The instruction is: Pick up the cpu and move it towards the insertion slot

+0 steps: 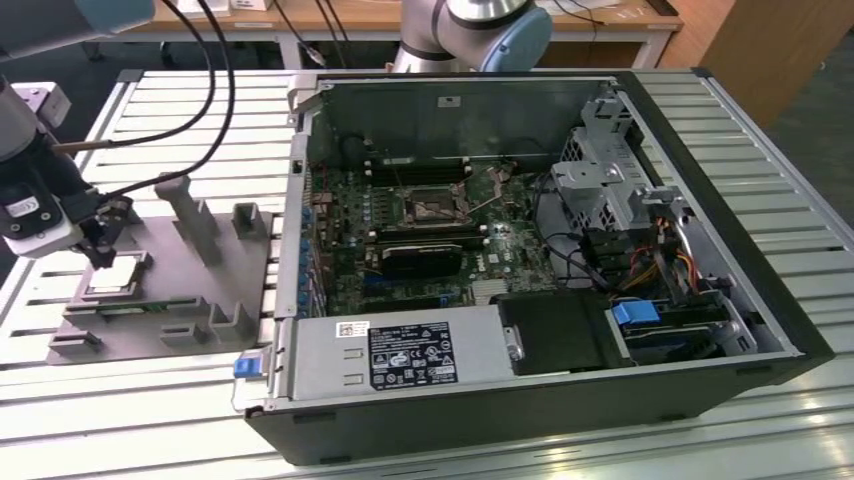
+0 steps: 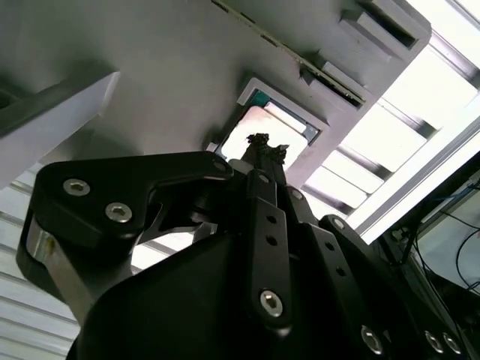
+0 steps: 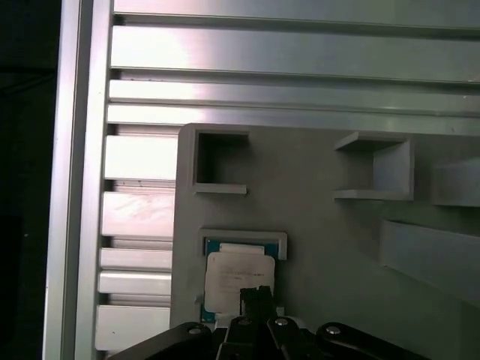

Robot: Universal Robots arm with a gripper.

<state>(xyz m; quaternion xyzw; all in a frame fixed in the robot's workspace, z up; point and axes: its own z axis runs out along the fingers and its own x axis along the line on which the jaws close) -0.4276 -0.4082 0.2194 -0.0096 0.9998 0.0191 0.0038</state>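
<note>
The cpu (image 1: 118,272) is a small silvery square lying flat in a framed recess of the grey fixture plate (image 1: 200,285) at the exterior view's left. Both wrist views show its pale top, the cpu (image 2: 253,122) and cpu (image 3: 231,271), with a teal rim in the seat. My gripper (image 1: 99,256) hangs right over it, fingers drawn together to a narrow dark tip (image 2: 262,144) (image 3: 256,295) just above or on the chip's top. The insertion slot (image 1: 430,207) is a black square socket with a shiny metal bracket on the motherboard inside the open case.
The open computer case (image 1: 747,300) lies on its side on the slatted aluminium table (image 1: 747,120), to the exterior view's right of the fixture. Grey upright blocks (image 1: 180,205) stand on the fixture plate. A black heatsink (image 1: 424,255) sits near the socket. Cables (image 1: 200,90) trail above the arm.
</note>
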